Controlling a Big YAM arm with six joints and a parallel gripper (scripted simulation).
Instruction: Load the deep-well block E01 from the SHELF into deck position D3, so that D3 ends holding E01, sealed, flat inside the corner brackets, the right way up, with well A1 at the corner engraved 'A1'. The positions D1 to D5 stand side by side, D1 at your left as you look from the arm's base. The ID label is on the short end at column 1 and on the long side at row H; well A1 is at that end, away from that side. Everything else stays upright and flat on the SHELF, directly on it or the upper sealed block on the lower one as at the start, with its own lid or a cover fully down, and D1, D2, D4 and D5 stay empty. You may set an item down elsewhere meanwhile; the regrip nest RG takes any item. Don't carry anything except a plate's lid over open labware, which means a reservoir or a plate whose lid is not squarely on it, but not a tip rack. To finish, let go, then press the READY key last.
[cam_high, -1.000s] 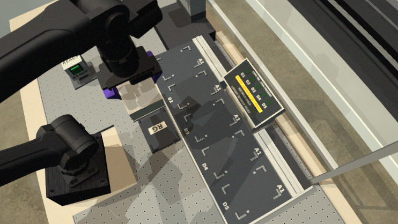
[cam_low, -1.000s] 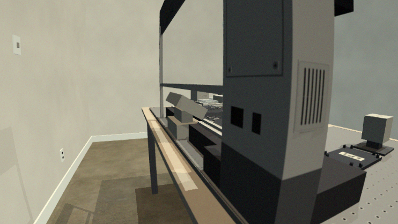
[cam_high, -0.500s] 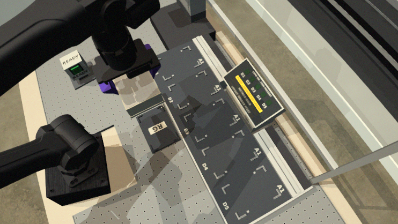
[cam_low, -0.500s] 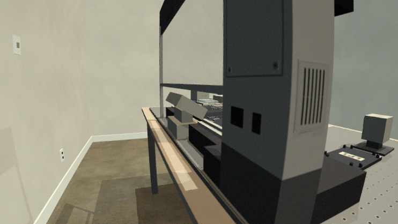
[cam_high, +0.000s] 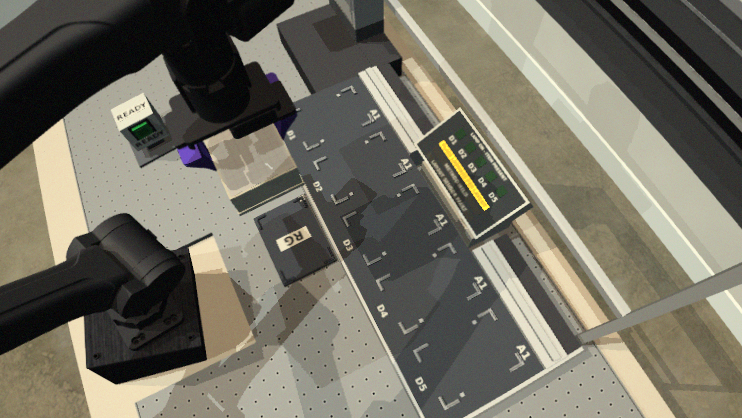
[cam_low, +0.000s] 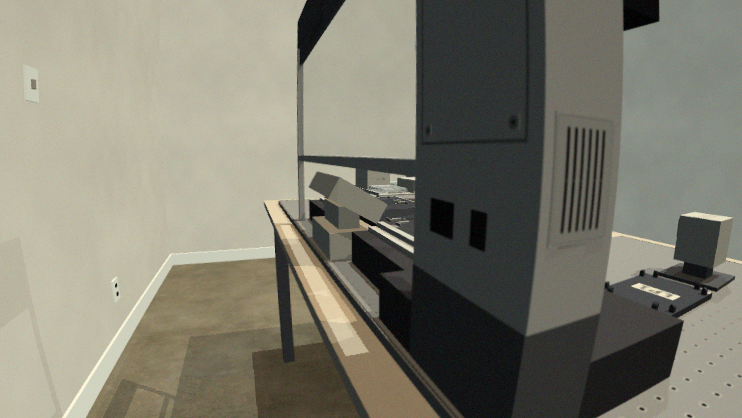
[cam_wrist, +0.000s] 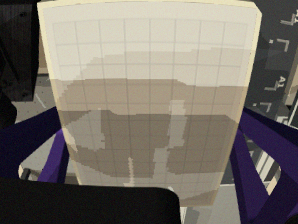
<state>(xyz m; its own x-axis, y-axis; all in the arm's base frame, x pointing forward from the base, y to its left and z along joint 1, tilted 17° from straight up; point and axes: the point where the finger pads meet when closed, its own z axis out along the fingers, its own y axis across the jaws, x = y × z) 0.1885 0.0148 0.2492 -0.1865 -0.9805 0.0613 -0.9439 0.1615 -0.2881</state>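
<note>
My gripper (cam_high: 236, 129), with purple fingers, is shut on a cream, sealed deep-well block (cam_high: 254, 166). It holds the block across its width, above the table just left of the deck, beside D1 and D2. In the wrist view the block (cam_wrist: 149, 96) fills the frame, seal up, with the purple fingers on both sides. I cannot read its label. Deck position D3 (cam_high: 399, 228) is empty, with corner brackets and an engraved A1 at its far corner. The black arm hides the block's far end in the top view.
The RG nest (cam_high: 294, 239) lies empty just in front of the held block. The READY key (cam_high: 139, 127) stands to its left. D1, D2, D4 and D5 are empty. A tilted status panel (cam_high: 472, 173) stands behind the deck. The arm's base (cam_high: 140, 306) is at the near left.
</note>
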